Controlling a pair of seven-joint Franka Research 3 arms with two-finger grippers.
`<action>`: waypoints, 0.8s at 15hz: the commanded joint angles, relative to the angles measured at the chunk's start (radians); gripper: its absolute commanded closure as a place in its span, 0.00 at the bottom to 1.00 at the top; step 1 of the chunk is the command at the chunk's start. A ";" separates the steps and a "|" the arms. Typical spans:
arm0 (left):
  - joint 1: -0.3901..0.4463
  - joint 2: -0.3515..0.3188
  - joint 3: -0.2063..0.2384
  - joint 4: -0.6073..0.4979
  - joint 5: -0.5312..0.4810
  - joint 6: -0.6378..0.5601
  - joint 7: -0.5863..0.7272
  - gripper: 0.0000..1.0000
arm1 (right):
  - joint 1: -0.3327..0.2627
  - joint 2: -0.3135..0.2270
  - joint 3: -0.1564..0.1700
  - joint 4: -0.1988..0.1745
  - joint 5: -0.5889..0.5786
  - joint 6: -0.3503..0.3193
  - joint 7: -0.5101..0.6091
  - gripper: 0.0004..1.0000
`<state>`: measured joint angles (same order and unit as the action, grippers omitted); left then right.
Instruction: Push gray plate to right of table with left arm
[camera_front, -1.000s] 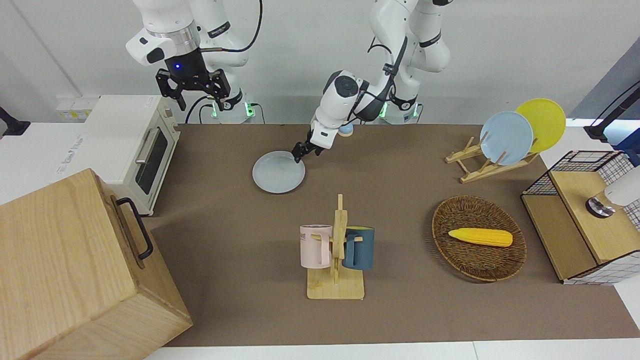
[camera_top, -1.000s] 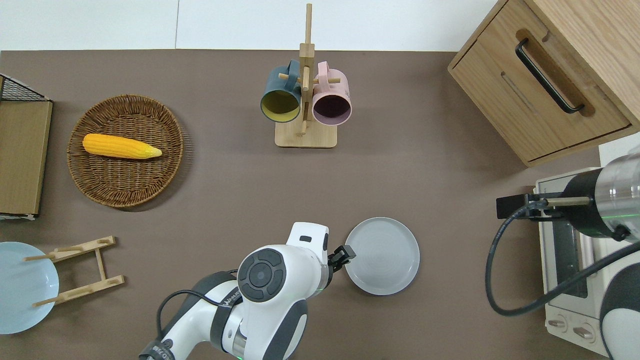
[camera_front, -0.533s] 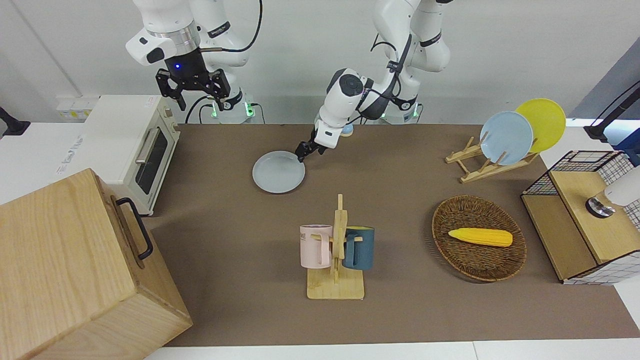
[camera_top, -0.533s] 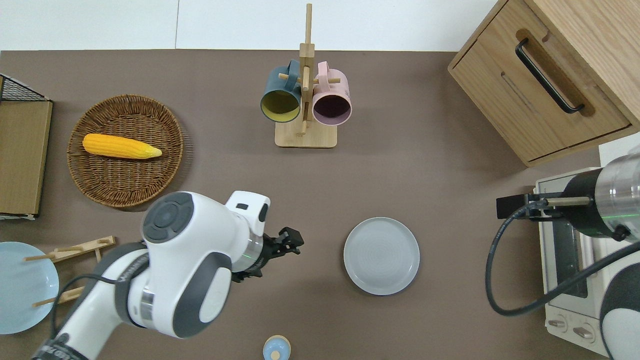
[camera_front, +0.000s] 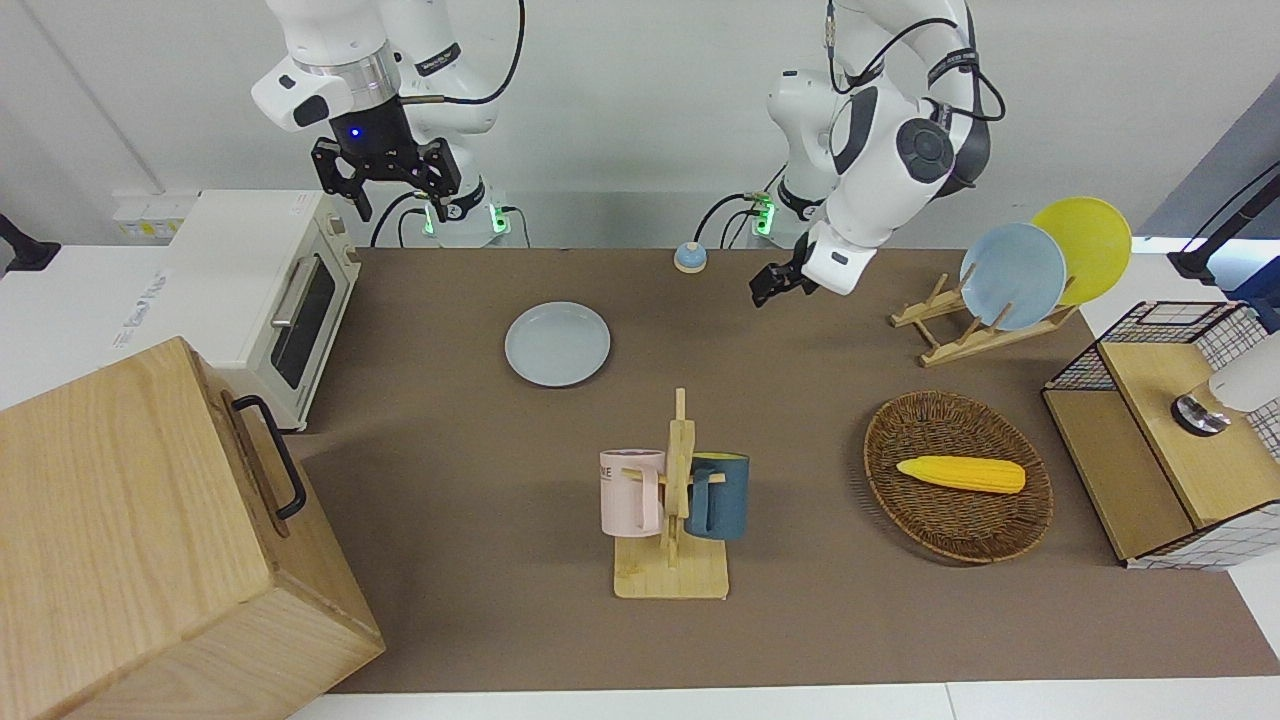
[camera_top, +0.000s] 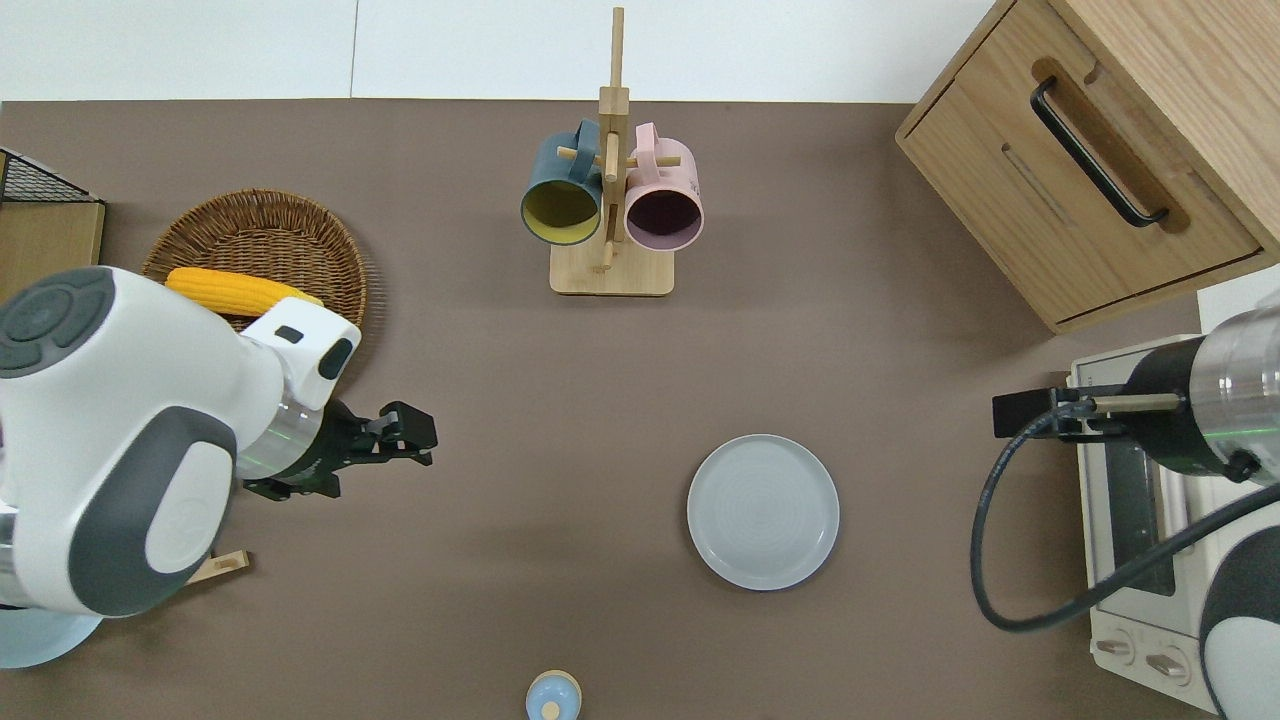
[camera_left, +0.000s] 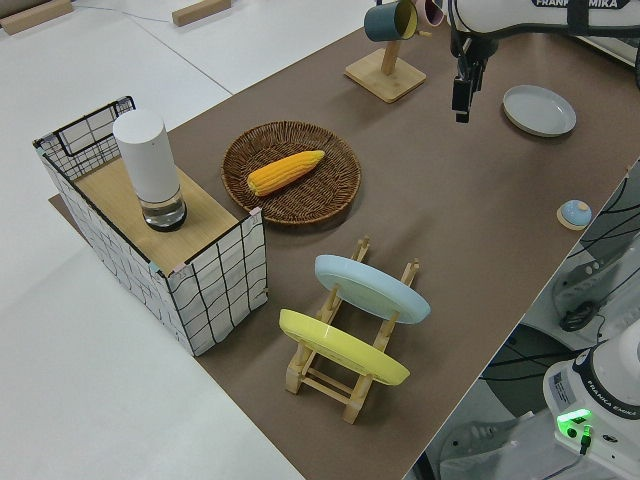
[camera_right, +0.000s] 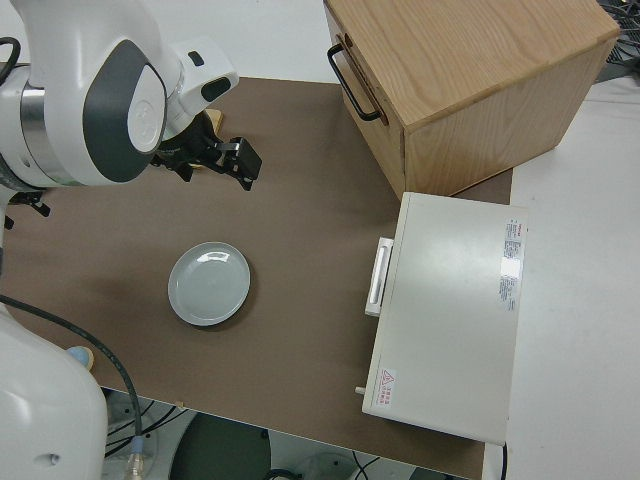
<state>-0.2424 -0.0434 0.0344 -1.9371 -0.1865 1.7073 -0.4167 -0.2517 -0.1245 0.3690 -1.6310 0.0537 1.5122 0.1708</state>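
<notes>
One gray plate (camera_top: 763, 511) flat on table (camera_top: 500, 380), well apart from left hand (camera_top: 412, 438)

Smooth, glossy gray plate (camera_top: 763, 511) on the matte brown table (camera_top: 480, 350).

Bright, even light, soft shadows, sharp focus, slight glare on the plate.

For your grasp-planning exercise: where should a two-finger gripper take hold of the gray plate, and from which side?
Probably the low raised rim of the gray plate, from above, jaws straddling the edge: it lies flat on the table, too wide to span, with bare tabletop all around.
</notes>
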 joint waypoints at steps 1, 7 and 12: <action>0.040 -0.009 -0.010 0.098 0.154 -0.070 0.128 0.01 | -0.024 -0.027 0.014 -0.027 0.021 0.000 0.010 0.00; 0.106 -0.012 -0.016 0.273 0.180 -0.205 0.230 0.01 | -0.024 -0.027 0.014 -0.027 0.021 0.000 0.010 0.00; 0.117 -0.012 -0.031 0.337 0.179 -0.247 0.228 0.01 | -0.024 -0.027 0.014 -0.027 0.021 0.000 0.010 0.00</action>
<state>-0.1500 -0.0677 0.0270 -1.6525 -0.0245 1.5055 -0.1997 -0.2517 -0.1245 0.3690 -1.6310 0.0537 1.5122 0.1708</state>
